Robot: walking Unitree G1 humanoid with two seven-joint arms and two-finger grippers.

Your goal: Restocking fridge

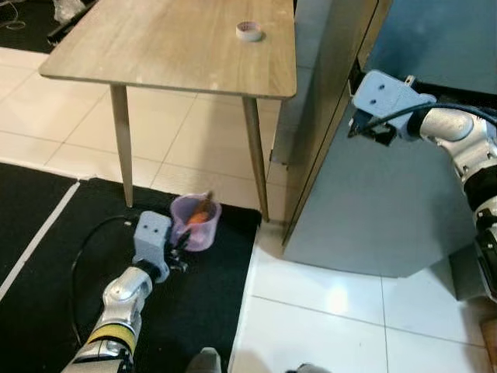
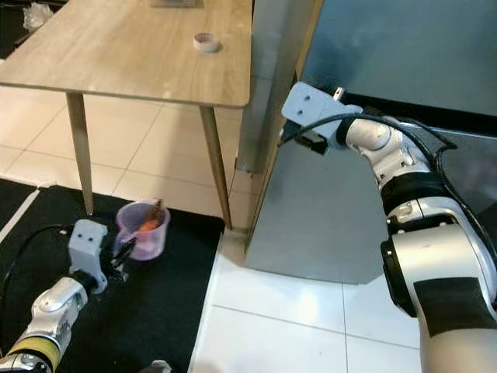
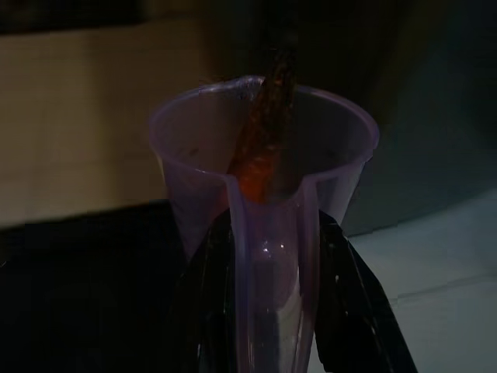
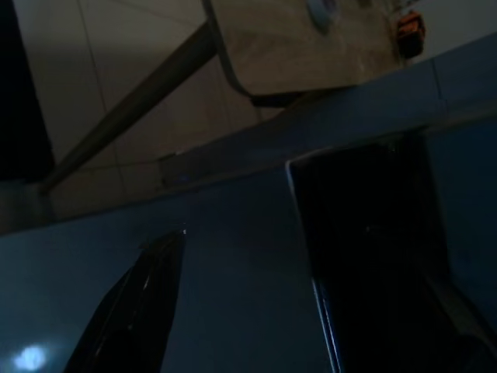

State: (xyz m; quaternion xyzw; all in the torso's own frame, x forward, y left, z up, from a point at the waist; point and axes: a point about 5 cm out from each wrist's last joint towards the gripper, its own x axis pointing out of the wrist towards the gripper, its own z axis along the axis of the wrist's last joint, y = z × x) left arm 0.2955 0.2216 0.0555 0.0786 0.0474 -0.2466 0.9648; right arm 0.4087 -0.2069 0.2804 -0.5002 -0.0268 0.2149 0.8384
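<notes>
Two hands at work, listed left to right.

Left hand [image 1: 180, 247]: low over the black mat [image 1: 46, 256], fingers [image 3: 353, 303] pinching the handle of a translucent purple measuring jug [image 1: 196, 221]. The jug holds a carrot [image 1: 200, 211] standing on end.

Worktop [image 1: 155, 47]: wooden, carrying a roll of tape [image 1: 249, 31], just beside the fridge.

Right hand [image 2: 299, 141]: raised at the edge of the grey fridge door [image 1: 373, 210]; whether its fingers are spread or pressed together cannot be told.

Progress, as judged: early. The door looks shut or barely ajar, the jug not yet lifted toward it. Opening and shelving remain.
</notes>
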